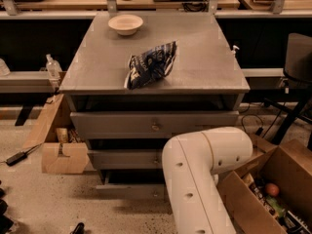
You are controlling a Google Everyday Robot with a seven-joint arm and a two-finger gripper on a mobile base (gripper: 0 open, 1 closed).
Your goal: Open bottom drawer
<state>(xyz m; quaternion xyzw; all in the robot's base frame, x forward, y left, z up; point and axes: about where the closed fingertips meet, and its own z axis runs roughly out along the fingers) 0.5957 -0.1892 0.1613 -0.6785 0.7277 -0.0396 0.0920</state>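
Note:
A grey cabinet stands in the middle of the camera view with three drawer fronts. The bottom drawer is the slimmest front, low near the floor, with a dark gap above it; it seems to stick out a little past the middle drawer. The top drawer is the tallest and has a brassy knob. My white arm bends across the cabinet's lower right and covers the right ends of the two lower drawers. The gripper is hidden behind the arm.
A white bowl and a dark blue snack bag lie on the cabinet top. An open cardboard box of items stands at the right, a small cardboard box at the left. Benches run behind.

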